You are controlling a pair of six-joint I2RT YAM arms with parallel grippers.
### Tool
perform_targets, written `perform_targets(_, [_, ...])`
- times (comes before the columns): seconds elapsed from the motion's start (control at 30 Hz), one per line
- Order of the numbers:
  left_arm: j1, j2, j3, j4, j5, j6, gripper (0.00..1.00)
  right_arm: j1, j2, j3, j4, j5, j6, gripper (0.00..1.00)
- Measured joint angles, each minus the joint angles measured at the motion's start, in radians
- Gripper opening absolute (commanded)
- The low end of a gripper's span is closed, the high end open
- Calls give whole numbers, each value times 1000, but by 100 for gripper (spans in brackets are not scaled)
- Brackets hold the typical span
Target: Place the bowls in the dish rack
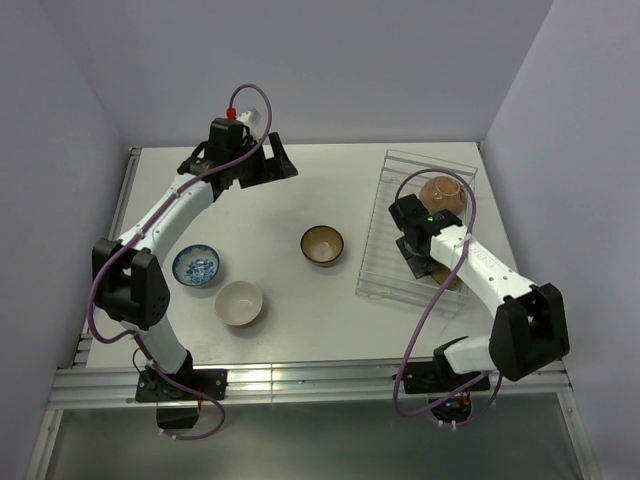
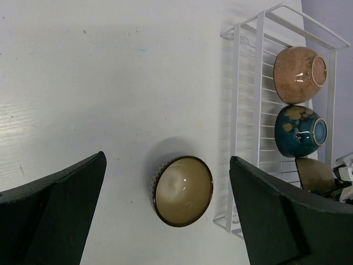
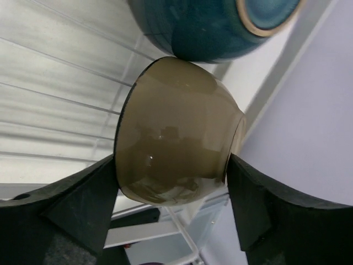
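An olive-brown bowl (image 3: 176,143) is seen tipped on its side at the near end of the dish rack (image 1: 378,258). It is between the two fingers of the right gripper (image 3: 172,160), which are opening to let it go. Whether it is resting on the ribs cannot be told. Its upper edge is seen right against a dark blue bowl (image 3: 215,27), though contact cannot be confirmed.

In the left wrist view, the dark blue bowl is found on its side in the middle of the rack. A pinkish-tan bowl (image 2: 300,67) is laid on its side just beyond it, at the far end.

Three more bowls are set upright on the table (image 1: 300,190). A brown bowl (image 1: 322,245) is placed near the rack. A blue-patterned bowl (image 1: 197,265) and a cream-white bowl (image 1: 239,303) are well off to the left, close together.

The left gripper (image 2: 166,160) is held over the far part of the table, jaws spread wide.
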Motion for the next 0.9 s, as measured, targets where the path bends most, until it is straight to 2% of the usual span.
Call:
perform_targets(0.1, [1, 0, 0, 0, 0, 0, 100, -2, 16, 0, 7, -34, 11, 96])
perform_targets(0.27, [2, 0, 0, 0, 0, 0, 100, -2, 33, 0, 12, -103, 30, 100])
perform_targets(0.57, [5, -1, -1, 1, 1, 8, 99, -2, 33, 0, 13, -163, 37, 99])
perform_targets(0.73, [12, -25, -26, 4, 12, 21, 100, -2, 31, 0, 14, -163, 34, 85])
perform_targets(0.9, [25, -58, -38, 3, 34, 35, 99, -2, 8, -24, 29, -138, 32, 83])
